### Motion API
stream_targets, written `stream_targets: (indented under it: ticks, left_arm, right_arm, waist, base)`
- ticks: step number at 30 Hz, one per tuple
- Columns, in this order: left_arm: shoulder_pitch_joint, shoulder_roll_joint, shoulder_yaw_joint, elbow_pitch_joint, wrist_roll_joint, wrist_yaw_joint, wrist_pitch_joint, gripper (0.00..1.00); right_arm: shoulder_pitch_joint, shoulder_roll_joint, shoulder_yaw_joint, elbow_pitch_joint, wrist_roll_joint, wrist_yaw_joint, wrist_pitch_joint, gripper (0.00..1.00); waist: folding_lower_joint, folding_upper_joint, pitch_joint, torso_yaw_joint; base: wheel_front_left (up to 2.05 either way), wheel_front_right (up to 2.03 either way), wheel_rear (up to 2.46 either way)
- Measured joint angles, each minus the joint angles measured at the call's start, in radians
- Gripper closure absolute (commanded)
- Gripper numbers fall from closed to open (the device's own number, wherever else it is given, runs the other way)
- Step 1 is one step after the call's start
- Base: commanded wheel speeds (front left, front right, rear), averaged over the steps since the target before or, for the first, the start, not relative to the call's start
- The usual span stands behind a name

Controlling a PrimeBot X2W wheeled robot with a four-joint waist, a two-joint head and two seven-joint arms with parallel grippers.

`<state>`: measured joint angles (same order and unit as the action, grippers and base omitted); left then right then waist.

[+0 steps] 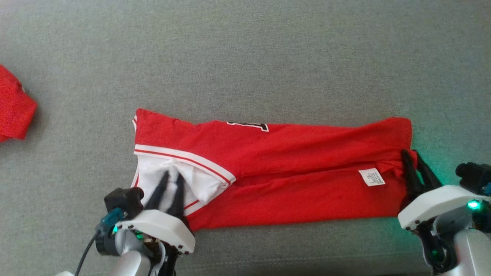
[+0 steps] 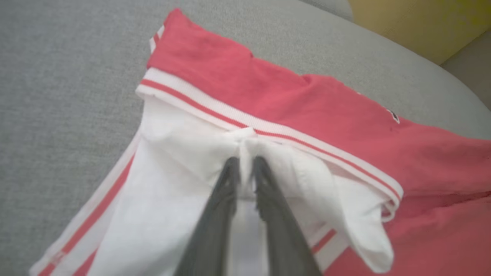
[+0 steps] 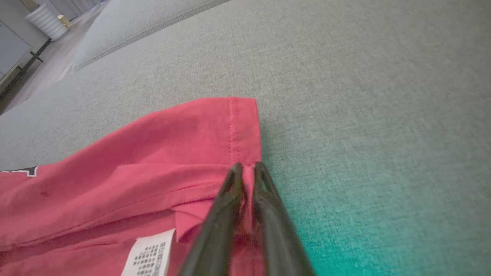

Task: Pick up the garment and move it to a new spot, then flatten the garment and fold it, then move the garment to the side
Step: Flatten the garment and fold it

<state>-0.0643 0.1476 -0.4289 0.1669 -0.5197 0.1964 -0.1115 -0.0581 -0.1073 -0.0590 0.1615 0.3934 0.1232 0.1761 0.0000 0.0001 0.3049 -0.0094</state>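
The red shirt [image 1: 291, 168] lies in a long strip on the grey cushion [image 1: 245, 57], so I think the first fold is made. Next, one end likely needs carrying over to the other, with the corners kept even. The left gripper [image 1: 172, 174] reaches low onto the white part at one end, and the right gripper [image 1: 411, 154] onto the hem at the other. Each has its fingers close together with cloth in the thin gap; I cannot tell if they pinch it
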Motion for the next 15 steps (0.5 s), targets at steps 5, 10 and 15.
stream_targets:
  ticks: [5,10,15]
  left_arm:
    - [0.001,0.001,-0.005,0.016,0.006,0.005,-0.019,0.0]
    - [0.001,0.012,0.005,-0.014,0.058,0.039,-0.09,0.0]
    - [0.0,0.025,0.055,-0.089,0.096,0.059,-0.129,0.0]
  right_arm:
    - [0.02,0.0,0.008,-0.032,-0.089,0.0,-0.021,0.0]
    - [0.07,0.003,0.013,-0.116,-0.171,0.0,-0.075,0.0]
    - [0.073,0.023,0.013,-0.2,-0.203,0.0,-0.132,0.0]
  waist:
    - [0.0,0.0,-0.019,-0.004]
    - [0.0,0.0,-0.042,-0.003]
    - [0.0,0.0,-0.069,-0.008]
  base:
    - [0.0,0.0,0.0]
    - [0.0,0.0,0.0]
    - [0.0,0.0,0.0]
